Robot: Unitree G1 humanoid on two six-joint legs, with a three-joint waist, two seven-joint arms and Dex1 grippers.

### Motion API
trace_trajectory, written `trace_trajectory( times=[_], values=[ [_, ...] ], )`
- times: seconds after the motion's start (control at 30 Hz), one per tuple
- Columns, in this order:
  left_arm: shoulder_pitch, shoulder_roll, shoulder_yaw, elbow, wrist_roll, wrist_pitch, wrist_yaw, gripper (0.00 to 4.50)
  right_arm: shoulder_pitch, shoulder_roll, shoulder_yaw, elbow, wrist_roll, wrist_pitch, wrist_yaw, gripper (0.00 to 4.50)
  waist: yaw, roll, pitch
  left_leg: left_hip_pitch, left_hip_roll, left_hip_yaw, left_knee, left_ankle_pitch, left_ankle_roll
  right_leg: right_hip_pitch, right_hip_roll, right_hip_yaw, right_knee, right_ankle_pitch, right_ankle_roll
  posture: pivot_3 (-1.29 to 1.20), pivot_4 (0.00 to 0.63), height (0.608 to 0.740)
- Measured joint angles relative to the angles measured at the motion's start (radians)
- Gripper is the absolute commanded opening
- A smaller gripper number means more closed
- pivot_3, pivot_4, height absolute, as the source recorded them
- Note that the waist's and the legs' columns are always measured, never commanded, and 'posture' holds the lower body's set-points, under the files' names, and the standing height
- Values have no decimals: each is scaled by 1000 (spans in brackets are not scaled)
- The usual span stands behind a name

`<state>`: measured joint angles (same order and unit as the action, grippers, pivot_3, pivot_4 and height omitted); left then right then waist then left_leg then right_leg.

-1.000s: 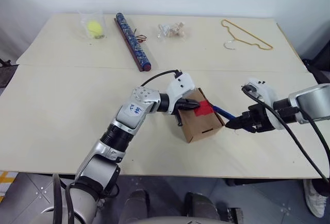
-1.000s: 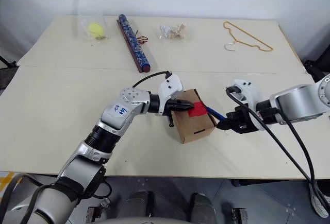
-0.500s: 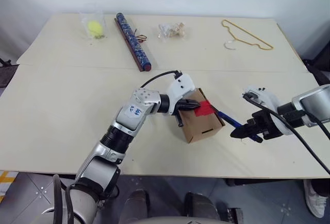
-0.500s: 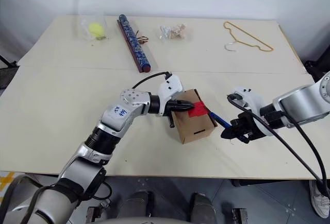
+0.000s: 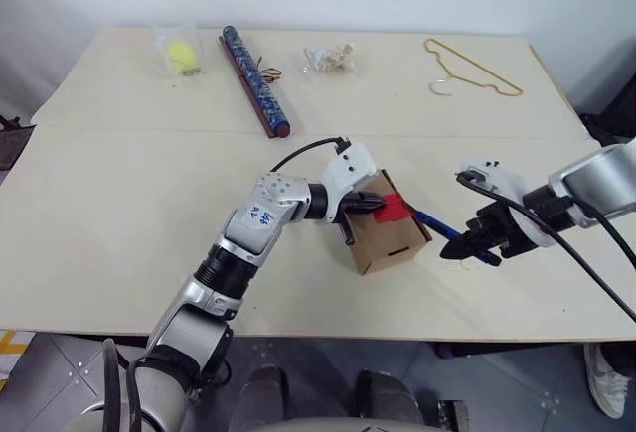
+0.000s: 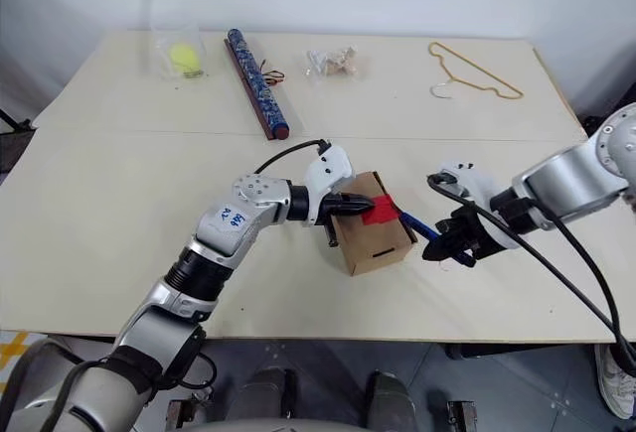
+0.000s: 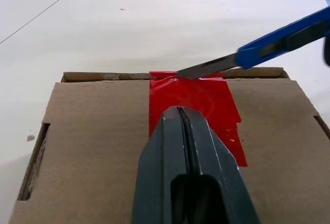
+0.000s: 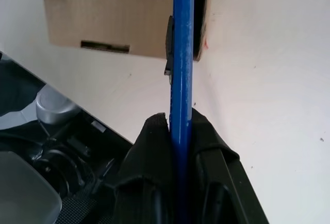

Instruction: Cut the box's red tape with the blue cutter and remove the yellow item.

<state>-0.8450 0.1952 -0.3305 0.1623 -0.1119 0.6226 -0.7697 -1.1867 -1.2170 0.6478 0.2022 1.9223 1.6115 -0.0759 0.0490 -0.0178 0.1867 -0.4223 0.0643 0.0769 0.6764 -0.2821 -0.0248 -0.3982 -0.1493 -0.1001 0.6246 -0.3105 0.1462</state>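
Two grippers are engaged. The left gripper [image 7: 181, 115], fingers pressed together and holding nothing, bears down on the red tape [image 7: 198, 92] atop the box [image 5: 383, 233], steadying it near the table's [image 5: 119, 214] front centre. The right gripper [image 8: 179, 121] is clamped on the blue cutter [image 8: 182, 44]; its blade tip meets the tape's far edge. The cutting step is at hand: the next move calls for drawing the blade along the flap seam. The yellow item is in a clear bag at the table's back left.
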Motion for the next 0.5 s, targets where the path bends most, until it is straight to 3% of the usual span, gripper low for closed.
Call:
trace_trajectory(
  times=[0.27, 0.5],
  values=[
    [6, -5, -1, -6, 0, 2, 13, 0, -69, 5, 100, 10, -18, -3, 35, 82, -1, 0, 0, 0, 1, 0, 3, -2, 1, 0, 0, 0, 1, 0, 0, 0, 150, 740],
    [6, -13, -2, 0, 0, 2, 14, 0, -175, -67, 280, -9, 11, -18, 120, 82, 4, 0, 0, -1, 1, 0, 4, -5, 2, 0, 0, 0, 0, 0, 0, 0, 150, 740]
  ],
)
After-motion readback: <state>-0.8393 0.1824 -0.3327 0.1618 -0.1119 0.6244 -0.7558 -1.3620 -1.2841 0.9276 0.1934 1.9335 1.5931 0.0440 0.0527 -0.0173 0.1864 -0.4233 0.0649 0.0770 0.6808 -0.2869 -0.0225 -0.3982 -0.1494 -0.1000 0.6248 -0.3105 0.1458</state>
